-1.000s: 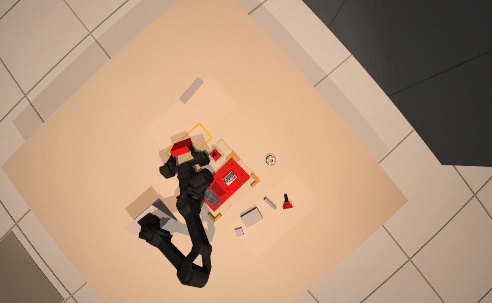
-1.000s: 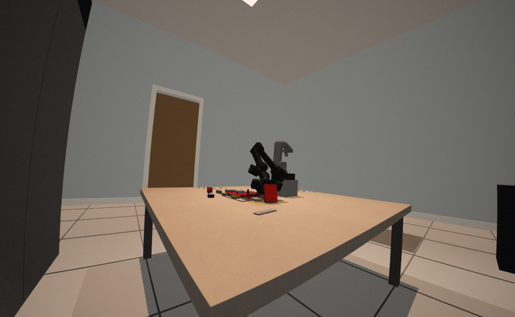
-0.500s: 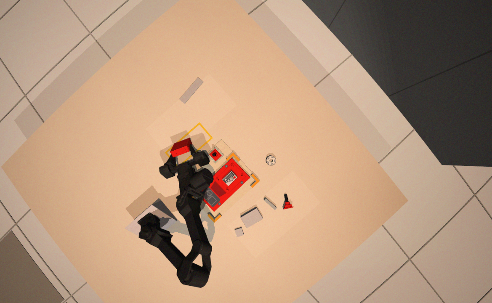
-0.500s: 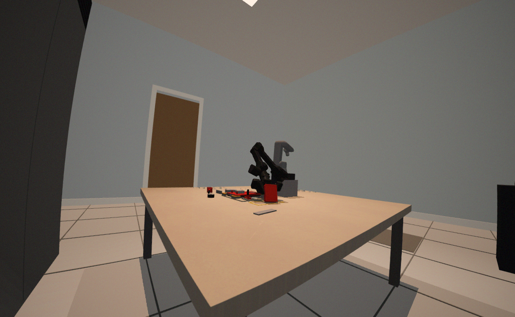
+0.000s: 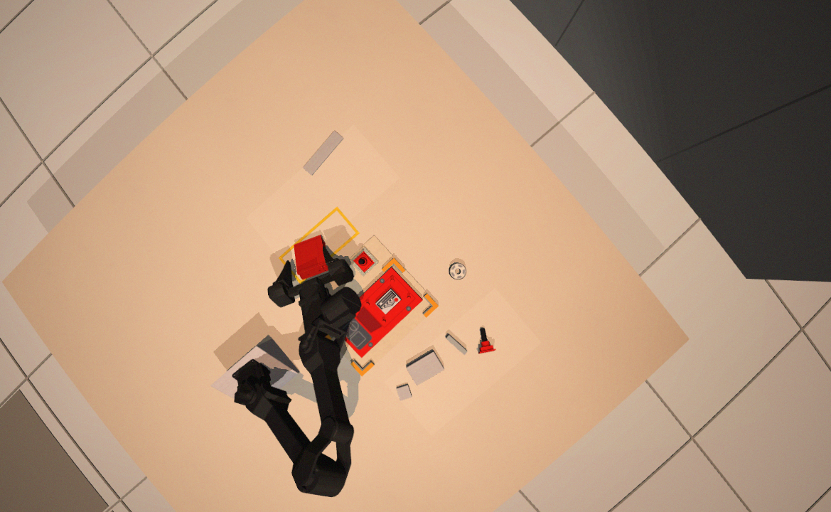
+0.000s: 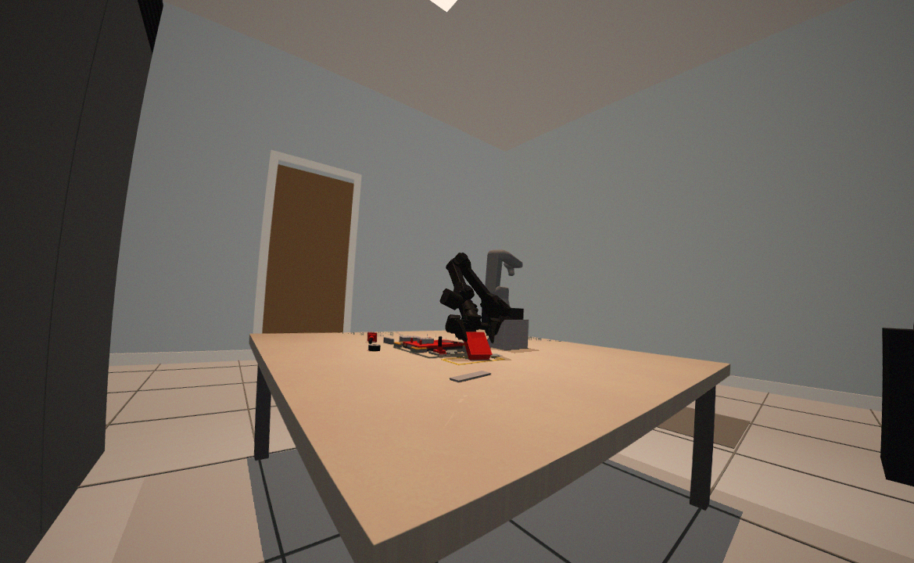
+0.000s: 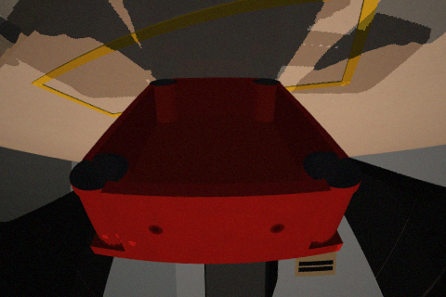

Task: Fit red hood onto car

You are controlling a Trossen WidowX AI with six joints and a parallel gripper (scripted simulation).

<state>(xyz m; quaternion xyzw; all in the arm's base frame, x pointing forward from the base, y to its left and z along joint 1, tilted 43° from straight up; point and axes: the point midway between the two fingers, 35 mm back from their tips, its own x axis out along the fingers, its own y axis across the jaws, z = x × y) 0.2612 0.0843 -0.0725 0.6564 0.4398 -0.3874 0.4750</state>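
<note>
Wooden table (image 5: 564, 318) (image 6: 516, 434); jigged red chassis (image 5: 399, 284) (image 6: 423, 345) on top.

No lettering or numbers are readable anywhere; the tan label (image 7: 315, 264) below the shell shows only dark bars.

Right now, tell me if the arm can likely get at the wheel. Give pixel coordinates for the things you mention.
Probably not yet: the wheel (image 5: 451, 274) (image 6: 374, 347) stands free, but the tilted red hood (image 5: 311, 257) (image 6: 477, 346) (image 7: 216, 220) is between the open gripper's (image 5: 309, 261) (image 6: 475, 335) (image 7: 216, 174) fingers.
</note>
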